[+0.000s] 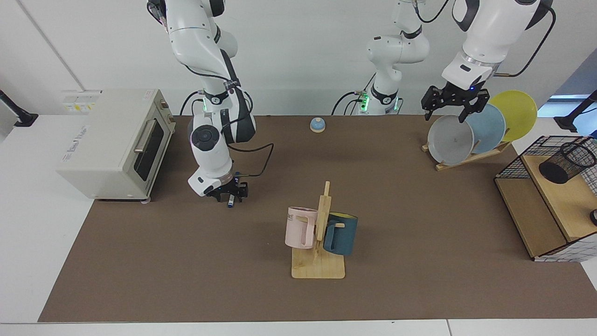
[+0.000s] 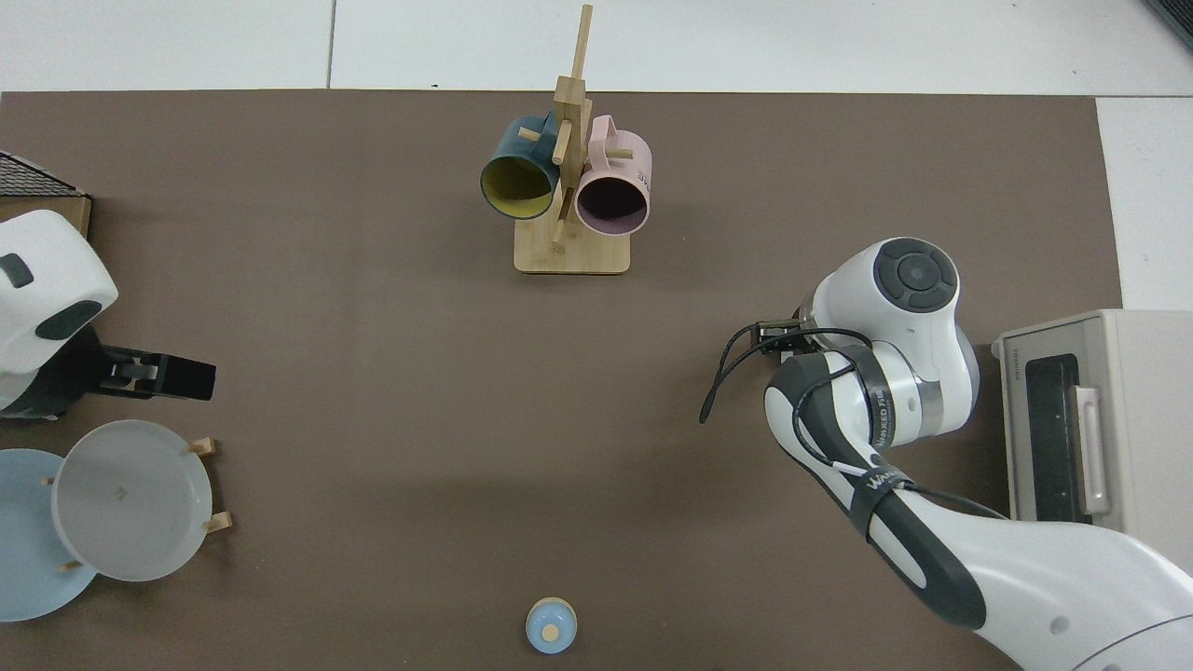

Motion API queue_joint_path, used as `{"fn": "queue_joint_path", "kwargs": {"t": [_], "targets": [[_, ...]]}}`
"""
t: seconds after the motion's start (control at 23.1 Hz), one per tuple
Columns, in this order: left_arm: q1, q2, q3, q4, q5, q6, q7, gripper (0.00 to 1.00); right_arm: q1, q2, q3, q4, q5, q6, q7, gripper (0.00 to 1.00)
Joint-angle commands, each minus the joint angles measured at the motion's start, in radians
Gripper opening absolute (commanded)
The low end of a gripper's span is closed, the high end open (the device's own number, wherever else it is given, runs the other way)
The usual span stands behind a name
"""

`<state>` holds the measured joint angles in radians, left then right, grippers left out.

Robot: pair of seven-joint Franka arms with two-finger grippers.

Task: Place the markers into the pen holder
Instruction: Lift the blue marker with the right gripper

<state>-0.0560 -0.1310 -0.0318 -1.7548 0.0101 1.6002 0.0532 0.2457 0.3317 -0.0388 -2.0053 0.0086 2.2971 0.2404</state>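
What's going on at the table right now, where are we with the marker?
The right end effector is down at the mat over the marker, which lies near the toaster oven; only the marker's lower end shows beneath it, and whether it is gripped yet cannot be told. The left end effector hangs open above the plate rack, waiting. The pen holder sits on the wooden shelf of the wire basket, with no marker showing in it.

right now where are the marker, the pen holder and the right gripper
marker (image 1: pixel 231 199), facing view, white barrel below the gripper
pen holder (image 1: pixel 566 163), facing view, mesh wall
right gripper (image 1: pixel 229 193), facing view, between its fingertips
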Motion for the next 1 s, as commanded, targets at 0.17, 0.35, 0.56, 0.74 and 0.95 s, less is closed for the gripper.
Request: {"fn": "queue_joint_path", "kwargs": {"t": [0.17, 0.35, 0.56, 0.74, 0.95], "targets": [[0.008, -0.022, 0.001, -0.023, -0.019, 0.004, 0.078, 1.0, -0.005, 0.001, 0.002, -0.004, -0.001, 0.022, 0.013, 0.22], [-0.002, -0.022, -0.003, -0.026, -0.019, -0.005, 0.126, 1.0, 0.0, 0.003, 0.004, 0.005, -0.007, 0.016, 0.01, 0.0], [-0.002, -0.022, -0.003, -0.032, -0.019, -0.009, 0.374, 1.0, 0.006, 0.006, 0.002, 0.028, 0.004, -0.008, 0.026, 0.0], [-0.014, -0.022, -0.01, -0.032, -0.021, -0.02, 0.422, 1.0, 0.009, 0.004, 0.004, 0.094, 0.005, -0.08, 0.173, 0.0], [-0.027, -0.022, -0.013, -0.026, -0.038, -0.028, 0.534, 1.0, 0.027, -0.013, 0.01, 0.154, 0.033, -0.142, 0.362, 0.0]]}}
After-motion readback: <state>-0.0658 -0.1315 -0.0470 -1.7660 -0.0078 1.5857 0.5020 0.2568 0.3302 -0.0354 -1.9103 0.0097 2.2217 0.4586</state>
